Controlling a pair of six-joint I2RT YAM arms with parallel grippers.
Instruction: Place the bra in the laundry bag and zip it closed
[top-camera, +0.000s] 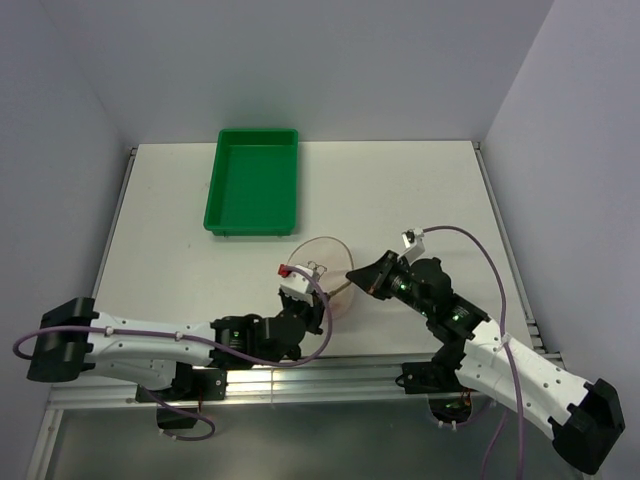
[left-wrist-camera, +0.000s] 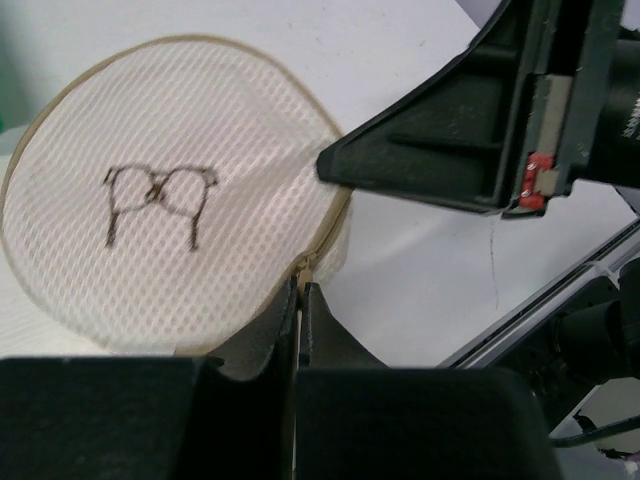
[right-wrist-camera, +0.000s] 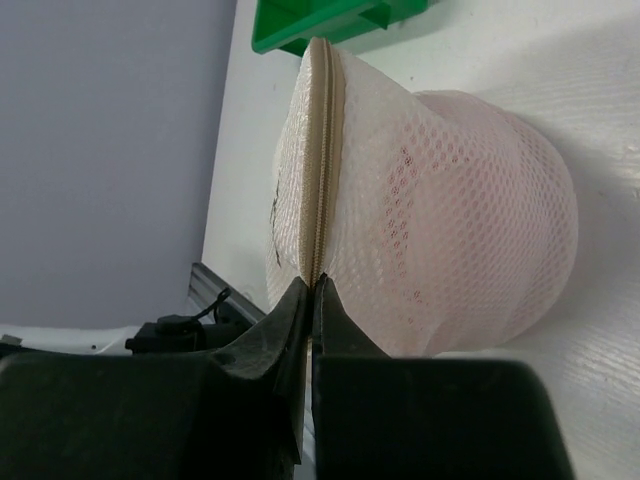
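Left wrist: left gripper (left-wrist-camera: 299, 297) clenched on the laundry bag (left-wrist-camera: 170, 200) rim, bag just ahead of the fingers. Right wrist: right gripper (right-wrist-camera: 311, 300) pinching the zipper (right-wrist-camera: 322, 150) seam, with the bra (right-wrist-camera: 420, 190) pink through the mesh, inside. Top: bag sits between both grippers. Zip looks shut where visible — rest hidden, so probably only letting go remains.

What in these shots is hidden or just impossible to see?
Bra: right wrist view, only a pink tint behind the laundry bag mesh; shape unreadable.
Zipper: its ends vanish inside the left tool and right tool; fully closed or not, cannot tell.
Green tray: right wrist view, cut by top edge.
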